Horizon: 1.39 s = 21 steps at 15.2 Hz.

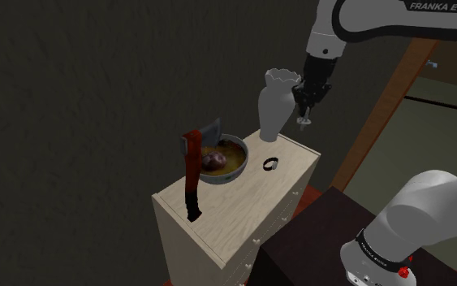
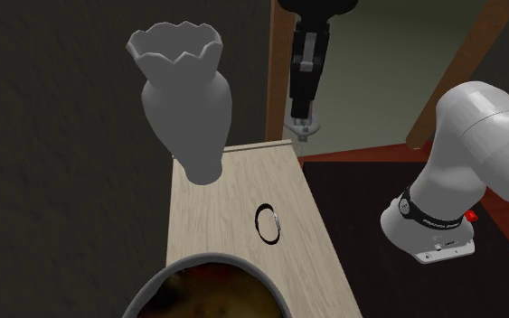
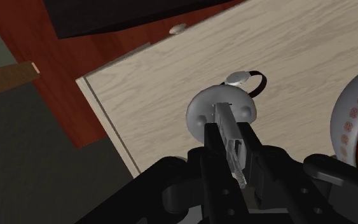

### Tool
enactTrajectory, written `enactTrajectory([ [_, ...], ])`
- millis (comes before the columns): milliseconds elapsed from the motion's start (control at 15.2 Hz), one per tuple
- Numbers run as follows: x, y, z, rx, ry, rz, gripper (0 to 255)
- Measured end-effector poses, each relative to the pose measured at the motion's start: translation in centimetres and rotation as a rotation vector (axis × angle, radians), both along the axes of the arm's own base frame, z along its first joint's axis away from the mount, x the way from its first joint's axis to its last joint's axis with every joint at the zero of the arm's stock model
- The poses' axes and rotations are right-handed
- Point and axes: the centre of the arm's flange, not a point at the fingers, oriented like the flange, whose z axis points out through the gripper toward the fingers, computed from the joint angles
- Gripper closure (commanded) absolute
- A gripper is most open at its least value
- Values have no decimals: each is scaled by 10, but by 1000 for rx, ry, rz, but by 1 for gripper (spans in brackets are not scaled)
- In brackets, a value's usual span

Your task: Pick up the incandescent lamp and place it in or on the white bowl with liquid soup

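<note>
My black gripper (image 1: 303,108) hangs above the far corner of the wooden cabinet, shut on the lamp (image 1: 303,123), a small grey bulb with a metal base. The bulb (image 3: 201,109) pokes out past the fingers (image 3: 213,135), which clasp its base. From the second exterior view the gripper (image 2: 303,101) holds the lamp (image 2: 299,129) just past the cabinet's back edge. The white bowl (image 1: 236,171) of brown soup sits mid-cabinet, well to the shoulder view's left of and below the gripper. Its rim (image 2: 216,262) and patterned wall (image 3: 350,121) also show.
A tall grey vase (image 1: 277,99) (image 2: 184,90) stands right beside the gripper. An axe with a red and black handle (image 1: 191,175) leans against the bowl. A black ring-shaped band (image 1: 270,163) (image 2: 268,222) (image 3: 255,81) lies between bowl and gripper. A dark lump (image 1: 214,160) sits in the soup.
</note>
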Motion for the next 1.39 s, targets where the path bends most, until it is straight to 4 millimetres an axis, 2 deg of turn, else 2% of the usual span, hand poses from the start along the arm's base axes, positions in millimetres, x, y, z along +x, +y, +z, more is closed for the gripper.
enactTrajectory([
  [198, 12, 34, 6, -1, 0, 1, 255],
  [528, 49, 90, 8, -1, 0, 1, 255],
  [1188, 113, 208, 16, -1, 0, 2, 255],
  [1386, 117, 221, 7, 0, 1, 0, 255],
])
